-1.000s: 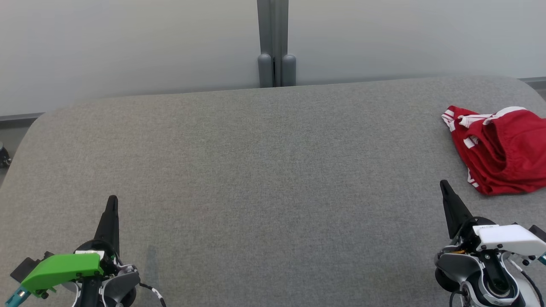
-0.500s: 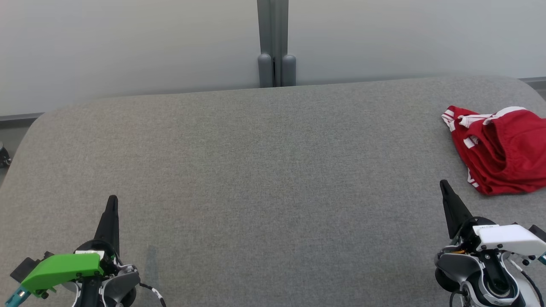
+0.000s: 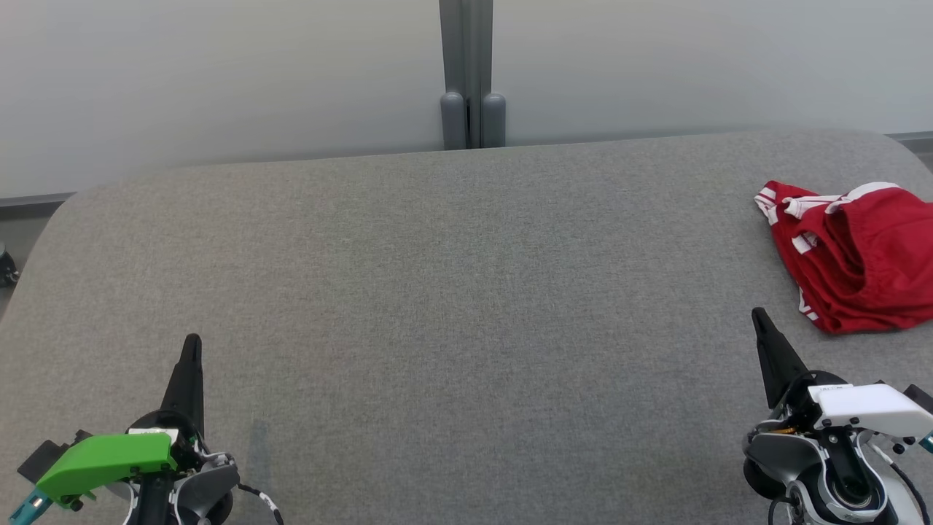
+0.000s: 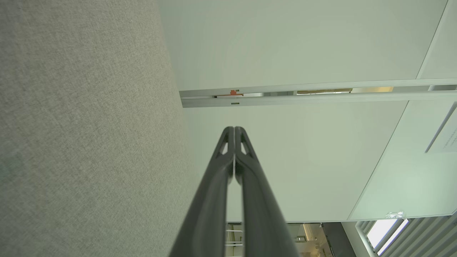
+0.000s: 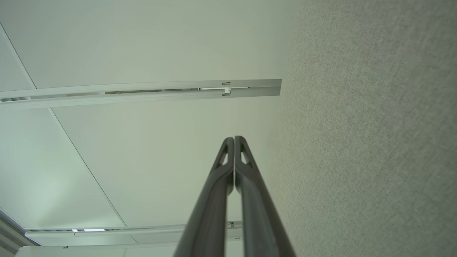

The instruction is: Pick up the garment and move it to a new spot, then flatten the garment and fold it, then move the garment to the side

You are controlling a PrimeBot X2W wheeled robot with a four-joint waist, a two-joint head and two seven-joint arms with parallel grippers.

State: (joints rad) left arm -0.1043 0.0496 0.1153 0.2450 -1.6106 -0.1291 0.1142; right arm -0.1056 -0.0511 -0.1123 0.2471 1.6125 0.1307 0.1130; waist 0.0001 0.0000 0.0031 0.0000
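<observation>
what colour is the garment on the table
Red with white stripes and trim; the garment shows best in the head view.

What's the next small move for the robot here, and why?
Probably stay still with both pincers shut, as the red garment is already folded and set aside. The garment lies folded at the right side of the table, just ahead of the right pincer, which is shut and empty. The left pincer sits far across the table.

Matt woven cloth table top [image 3: 437, 292]; smooth red cloth garment [image 3: 867, 255] (white-trimmed).
</observation>
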